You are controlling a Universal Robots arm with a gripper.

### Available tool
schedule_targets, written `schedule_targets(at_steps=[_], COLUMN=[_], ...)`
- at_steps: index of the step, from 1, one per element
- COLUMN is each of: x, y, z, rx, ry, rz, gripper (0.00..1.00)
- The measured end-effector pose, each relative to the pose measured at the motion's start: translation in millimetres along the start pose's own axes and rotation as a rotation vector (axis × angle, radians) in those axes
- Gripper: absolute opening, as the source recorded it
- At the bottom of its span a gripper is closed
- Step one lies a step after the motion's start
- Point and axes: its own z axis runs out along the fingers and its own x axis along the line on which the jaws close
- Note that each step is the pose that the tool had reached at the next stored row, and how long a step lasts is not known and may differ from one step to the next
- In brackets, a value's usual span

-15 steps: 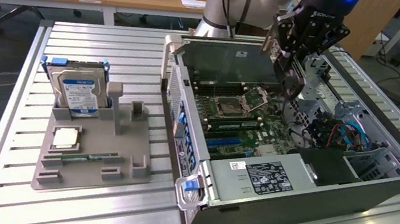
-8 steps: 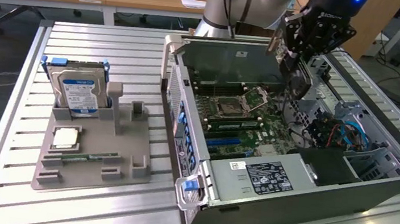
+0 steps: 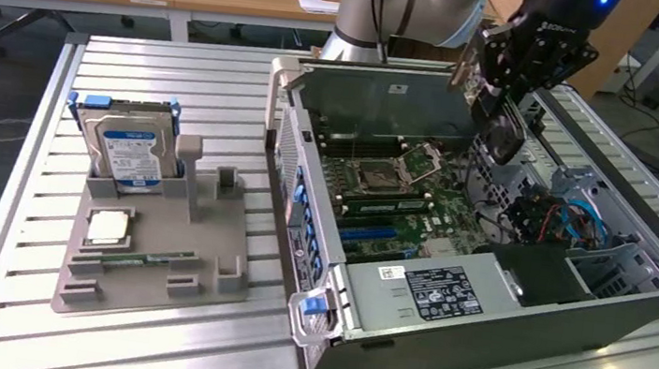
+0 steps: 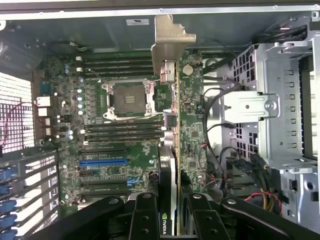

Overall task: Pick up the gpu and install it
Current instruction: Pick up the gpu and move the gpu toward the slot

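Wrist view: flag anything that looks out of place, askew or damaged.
No damage or spill stands out. The one loose part is the gpu: clamped in the end effector, it hangs edge-on over the motherboard, seated in no slot, and appears turned crosswise to the blue slot.

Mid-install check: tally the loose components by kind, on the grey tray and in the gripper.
hard drive: 1, on the grey tray
silver square chip: 1, on the tray
memory stick: 1, on the tray
gpu: 1, held in the gripper
Total: 4
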Motion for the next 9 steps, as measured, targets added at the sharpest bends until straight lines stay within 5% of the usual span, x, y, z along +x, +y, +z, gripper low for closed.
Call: schedule_targets(at_steps=[9], x=[-22.2], y=[1.3], z=[0.9], rx=[-0.0001], ry=[0.0001], rz=[-0.001], gripper=[0.27])
